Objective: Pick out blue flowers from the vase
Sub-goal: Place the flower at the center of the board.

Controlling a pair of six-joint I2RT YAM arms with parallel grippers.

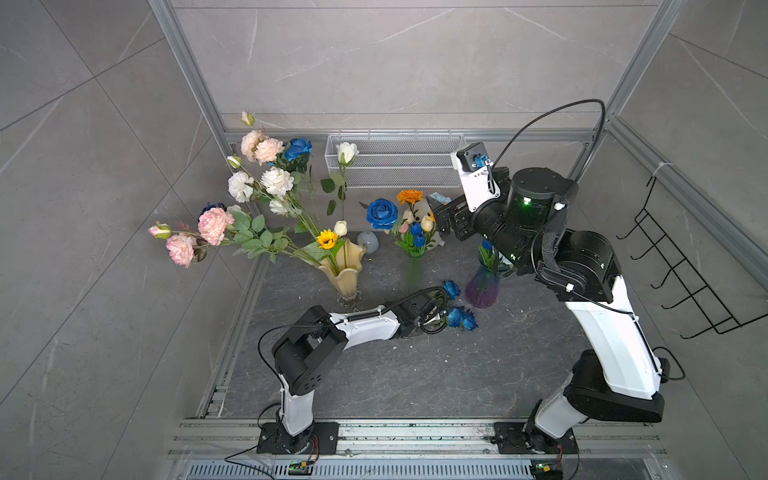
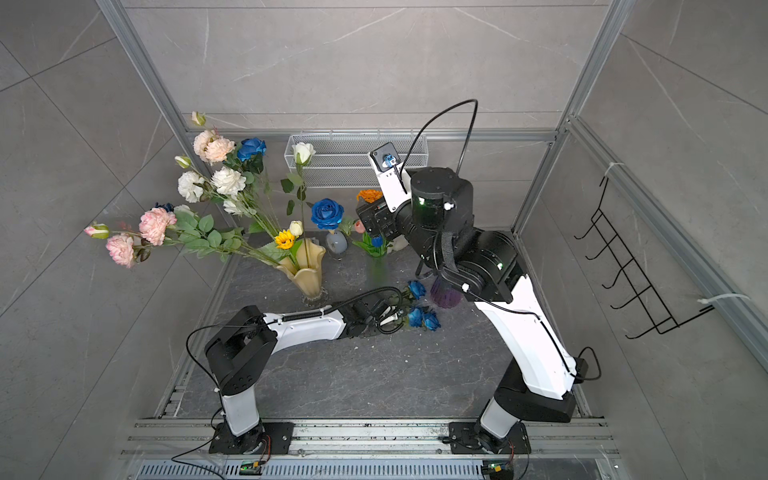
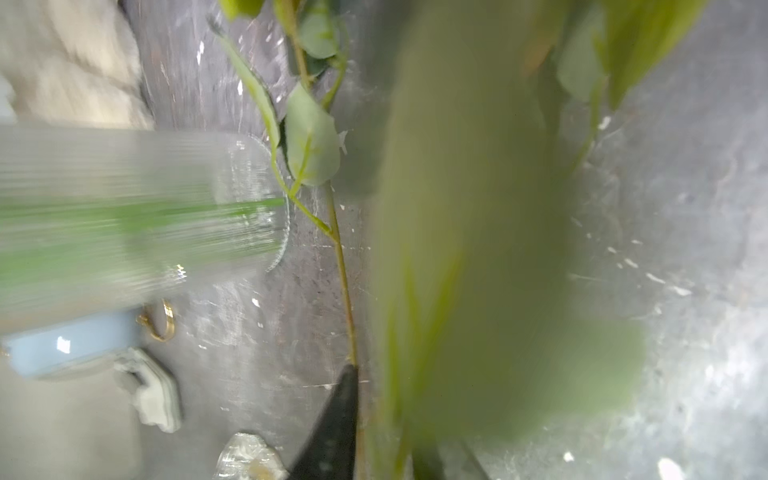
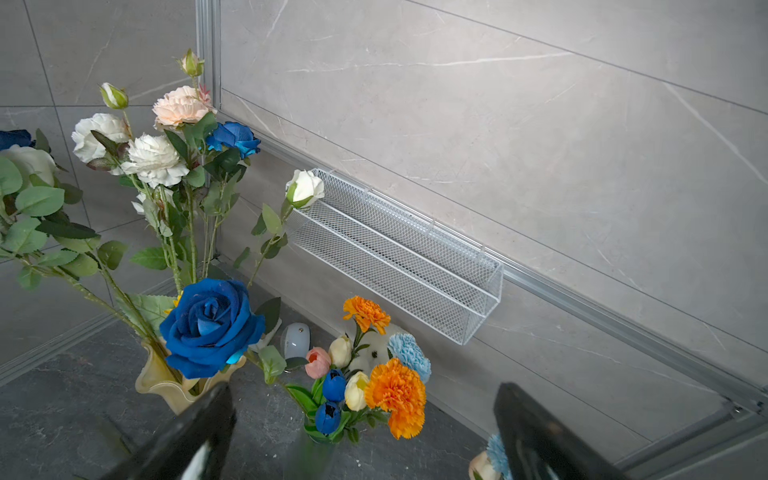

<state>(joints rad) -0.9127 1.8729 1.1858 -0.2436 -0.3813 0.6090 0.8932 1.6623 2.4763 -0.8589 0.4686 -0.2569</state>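
Dark marbled tabletop [image 1: 395, 374], grey tiled walls around. Three deep blue flowers [image 1: 455, 316] lie flat on it near centre, just beside the purple vase [image 1: 482, 291] on its left and near side; judged already picked out. The left hand [image 1: 436, 316] sits low at their stems. It is slightly open, but any grip cannot be told, as the wrist view is blurred. The right hand [image 4: 363, 395] is wide open and empty, facing the far vases. Not yet out: blue rose [image 1: 298, 148] in the amber vase [image 1: 345, 270], large blue rose [image 1: 382, 212], blue tulips [image 1: 417, 237], pale blue carnation [image 4: 409, 353]. Task judged partly done. No legible writing or brand found.
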